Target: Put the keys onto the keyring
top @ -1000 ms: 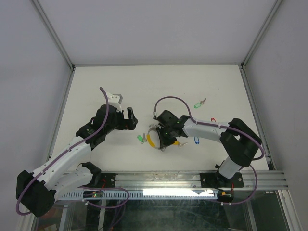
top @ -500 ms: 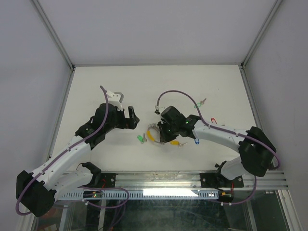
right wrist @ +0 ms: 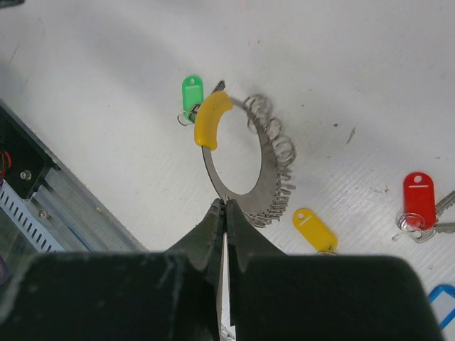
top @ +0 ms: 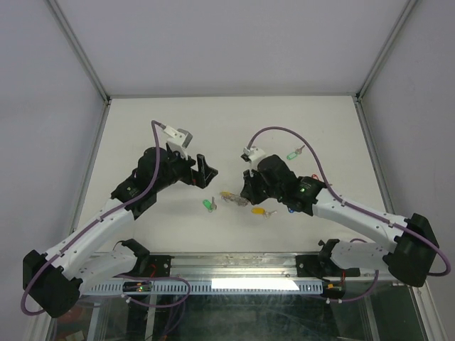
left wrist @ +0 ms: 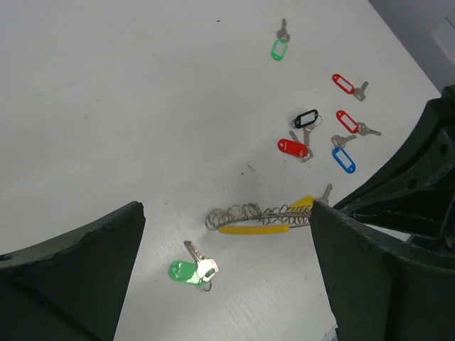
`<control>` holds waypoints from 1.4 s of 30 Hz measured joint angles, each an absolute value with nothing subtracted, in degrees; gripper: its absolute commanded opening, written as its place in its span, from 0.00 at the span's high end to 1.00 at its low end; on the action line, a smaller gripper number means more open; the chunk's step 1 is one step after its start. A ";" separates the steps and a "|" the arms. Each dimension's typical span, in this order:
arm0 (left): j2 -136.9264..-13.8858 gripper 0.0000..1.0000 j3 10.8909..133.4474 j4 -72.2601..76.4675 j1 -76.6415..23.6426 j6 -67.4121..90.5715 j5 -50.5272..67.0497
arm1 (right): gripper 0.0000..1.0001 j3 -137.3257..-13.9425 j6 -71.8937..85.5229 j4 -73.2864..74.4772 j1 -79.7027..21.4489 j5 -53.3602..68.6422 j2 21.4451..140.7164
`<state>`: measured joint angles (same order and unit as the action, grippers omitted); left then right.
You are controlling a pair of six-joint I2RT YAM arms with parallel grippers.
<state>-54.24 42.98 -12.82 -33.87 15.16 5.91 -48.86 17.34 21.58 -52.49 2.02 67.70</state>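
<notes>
In the top external view the right gripper (top: 246, 193) sits at centre frame, clamped on the keyring (top: 231, 197), which shows edge-on just to its left. The left gripper (top: 206, 172) hangs up and to the left of the ring, spread wide and carrying nothing. A green-tagged key (top: 208, 205) lies on the table (top: 142, 121) just below and left of the ring, a yellow-tagged key (top: 259, 211) lies to its lower right, and a second green-tagged key (top: 293, 153) lies well apart toward the upper right. In the left wrist view the wide-apart jaws frame the ring at lower centre, held by its right end. The near green key lies apart from it at lower left, and red-tagged keys (left wrist: 292, 148), a black-tagged key (left wrist: 306, 118) and a blue-tagged key (left wrist: 344, 159) lie scattered at the right, all loose on the table. In the right wrist view the fingers pinch the ring's lower edge at bottom centre. The ring faces the camera with its yellow segment at upper left and wire coils down its right side; the green tag lies beyond it and the yellow tag at lower right. No key looks threaded onto the ring, so the task seems barely begun: the ring is gripped, and every key remains to be picked up and put on.
</notes>
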 measured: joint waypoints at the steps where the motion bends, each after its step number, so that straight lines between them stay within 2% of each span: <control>1: -54.15 0.01 42.98 -11.86 -34.17 14.70 6.59 | 1.00 -48.86 16.95 21.50 -52.49 1.69 67.00; 14: -50.26 0.29 38.30 7.29 -34.85 3.29 26.20 | 1.00 -49.84 9.02 22.02 -52.49 -3.36 59.07; 20: -50.22 0.30 36.21 13.82 -36.10 1.21 34.63 | 1.00 -47.64 1.72 14.61 -52.49 1.02 49.43; 25: -50.17 0.38 35.64 17.67 -37.10 2.26 36.69 | 1.00 -45.21 -3.75 7.31 -52.49 4.45 43.22; 32: -49.80 0.56 35.81 21.76 -38.22 4.08 36.82 | 1.00 -45.74 -8.69 4.51 -52.49 10.33 45.43; 36: -50.46 0.59 36.88 23.22 -39.03 4.93 38.22 | 1.00 -45.74 -10.33 4.45 -52.49 13.82 46.17; 42: -51.72 0.59 37.43 24.47 -39.81 5.15 40.95 | 1.00 -45.78 -11.70 2.24 -52.49 18.06 46.13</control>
<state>-51.72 37.43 24.47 -39.81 5.15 40.95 -45.78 -11.70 2.24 -52.49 18.06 46.13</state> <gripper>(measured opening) 0.405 0.006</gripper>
